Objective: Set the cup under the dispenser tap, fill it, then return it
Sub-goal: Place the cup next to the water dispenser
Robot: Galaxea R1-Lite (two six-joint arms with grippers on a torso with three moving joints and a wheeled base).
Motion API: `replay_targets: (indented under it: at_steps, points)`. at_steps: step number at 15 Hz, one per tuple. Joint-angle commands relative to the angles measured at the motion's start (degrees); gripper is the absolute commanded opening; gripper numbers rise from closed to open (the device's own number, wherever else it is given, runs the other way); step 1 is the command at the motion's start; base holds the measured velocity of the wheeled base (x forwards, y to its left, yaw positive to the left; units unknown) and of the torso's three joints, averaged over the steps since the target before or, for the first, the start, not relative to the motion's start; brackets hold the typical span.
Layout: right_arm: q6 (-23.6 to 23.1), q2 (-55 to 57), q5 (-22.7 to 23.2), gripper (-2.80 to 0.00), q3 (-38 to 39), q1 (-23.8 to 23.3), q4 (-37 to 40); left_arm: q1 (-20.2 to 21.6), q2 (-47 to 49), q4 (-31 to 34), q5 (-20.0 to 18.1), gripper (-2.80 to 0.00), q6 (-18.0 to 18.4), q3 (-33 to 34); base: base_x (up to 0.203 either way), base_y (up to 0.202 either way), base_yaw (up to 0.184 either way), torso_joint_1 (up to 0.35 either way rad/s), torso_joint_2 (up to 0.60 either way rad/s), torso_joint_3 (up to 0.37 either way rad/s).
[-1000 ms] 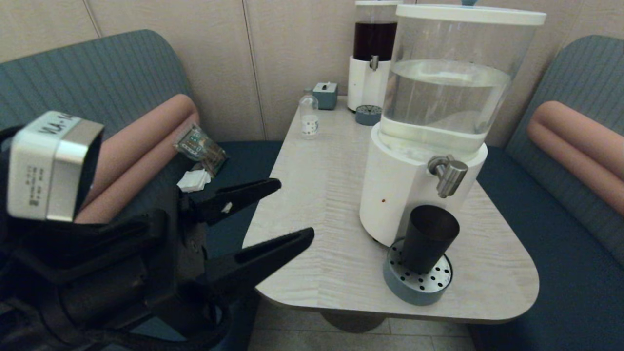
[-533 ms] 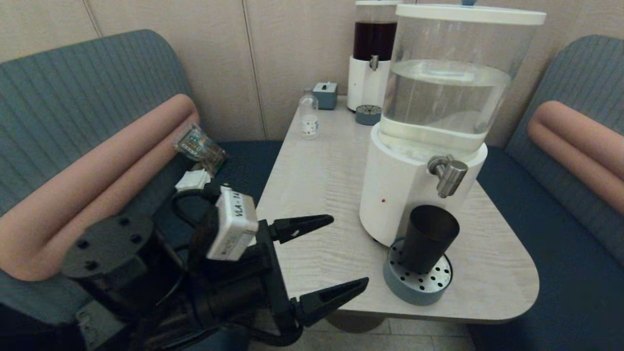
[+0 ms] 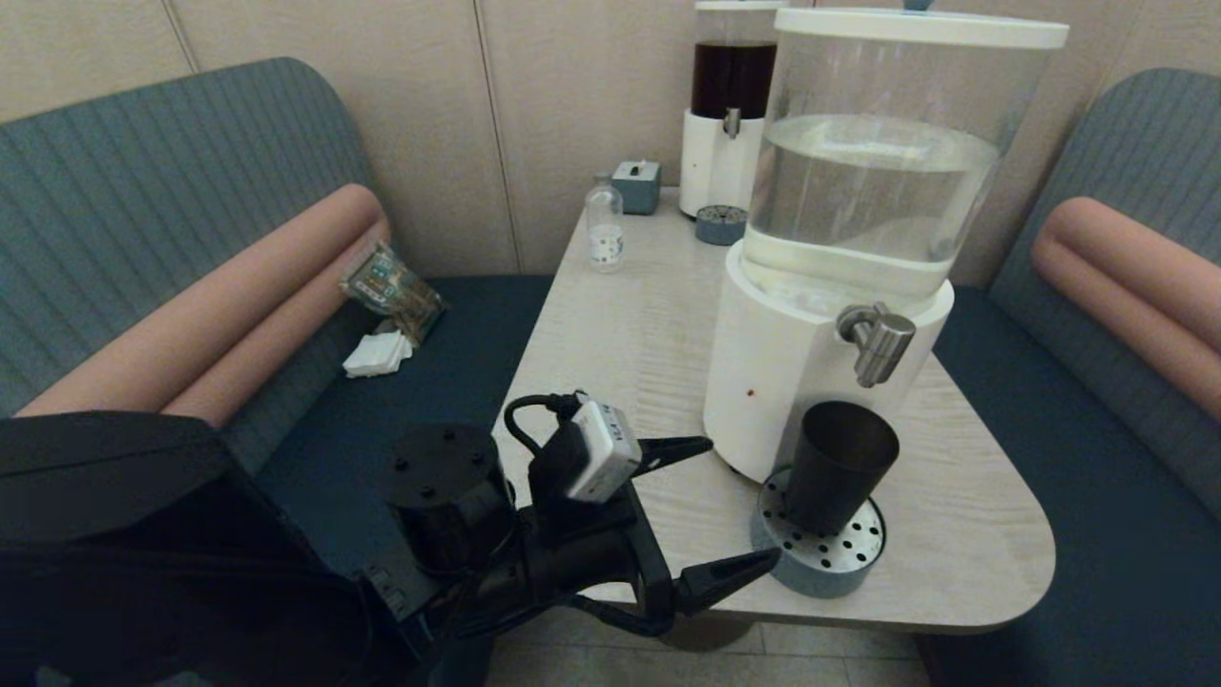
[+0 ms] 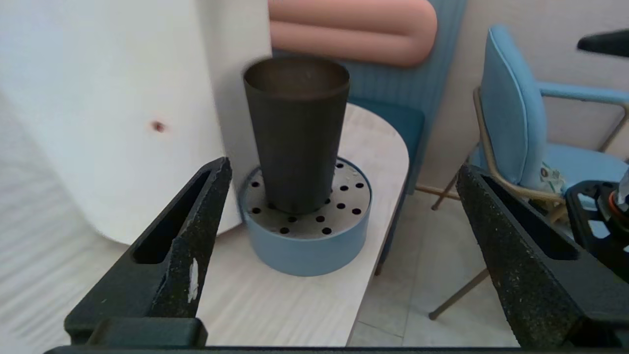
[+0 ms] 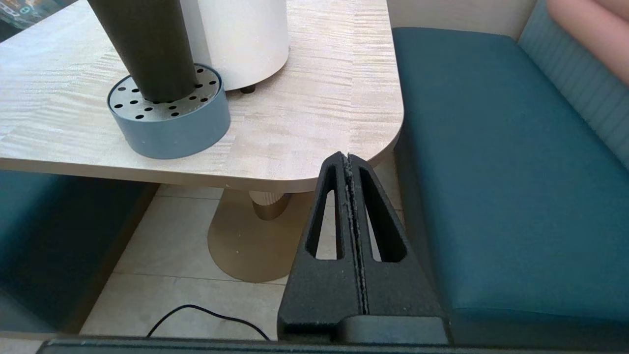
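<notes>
Wide open, both fingers [image 4: 182,255] of the left gripper [image 3: 730,510], with nothing between them yet. Just ahead of the tips, not touching: the cup [image 3: 839,466], upright on the round blue drip tray [image 3: 811,572], right under the dispenser tap [image 3: 876,342]. Beside the cup, close behind it, the white base of the dispenser [image 3: 773,372].

Probably light, that cup, and a bit heavier if water is inside; cannot tell how full. Smooth plastic, so likely slippery. Thin walls, so likely to bend under a hard squeeze. Wider at the top than at the bottom, so best held around the middle, one finger on each side, kept straight up to avoid a spill.

Low and level, the left arm, reaching in from the near edge of the table [image 3: 620,363], fingers pointing at the cup.

Pressed tight together, the fingers of the right gripper [image 5: 350,160], holding nothing, parked low beside the table edge, well apart from the cup.
</notes>
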Motion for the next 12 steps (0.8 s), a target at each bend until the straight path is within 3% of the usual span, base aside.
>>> replay_targets:
  at_steps: [1,12]
  points:
    - [0.00,0.09,0.02,-2.80,0.79,0.00,-0.06,-0.31,3.15,-0.49,-0.09,0.00,0.00,-2.00,0.000,0.000,0.000,0.000,0.00,0.000]
    - [0.00,0.09,0.02,-2.80,0.87,0.00,-0.06,-2.04,11.61,-0.49,0.06,0.00,-0.34,-11.26,0.000,0.000,0.000,0.000,0.00,0.000]
